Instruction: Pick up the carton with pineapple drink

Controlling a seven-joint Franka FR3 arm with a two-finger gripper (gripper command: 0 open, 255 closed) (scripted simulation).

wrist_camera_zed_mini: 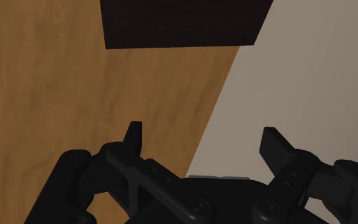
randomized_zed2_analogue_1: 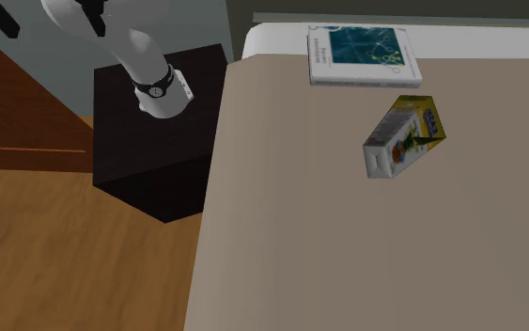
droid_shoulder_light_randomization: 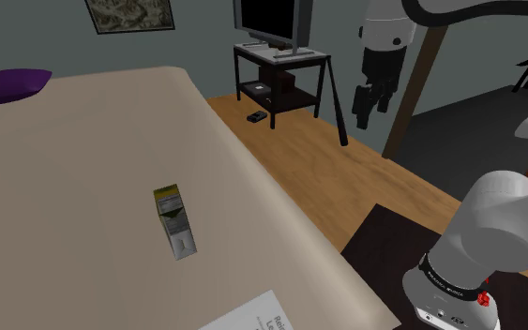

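Note:
The pineapple drink carton (droid_shoulder_light_randomization: 174, 220), yellow and white with a fruit picture, stands upright on the wide beige surface (droid_shoulder_light_randomization: 83, 187). In the second exterior view the carton (randomized_zed2_analogue_1: 405, 136) rests just below a white-edged book. My black gripper (droid_shoulder_light_randomization: 369, 114) hangs high above the wooden floor, well off the surface's edge and far from the carton. In the wrist view the gripper (wrist_camera_zed_mini: 203, 137) is open, its two fingers (wrist_camera_zed_mini: 133, 135) standing wide apart with nothing between them, over the line where floor meets beige surface (wrist_camera_zed_mini: 298, 83).
The book (randomized_zed2_analogue_1: 364, 55) lies near the surface's corner, next to the black stand (randomized_zed2_analogue_1: 159, 141). A purple cushion (droid_shoulder_light_randomization: 8, 84) sits at the far left. A dark TV rack (droid_shoulder_light_randomization: 276, 66) and a slanted wooden post (droid_shoulder_light_randomization: 412, 94) stand on the floor beyond the gripper.

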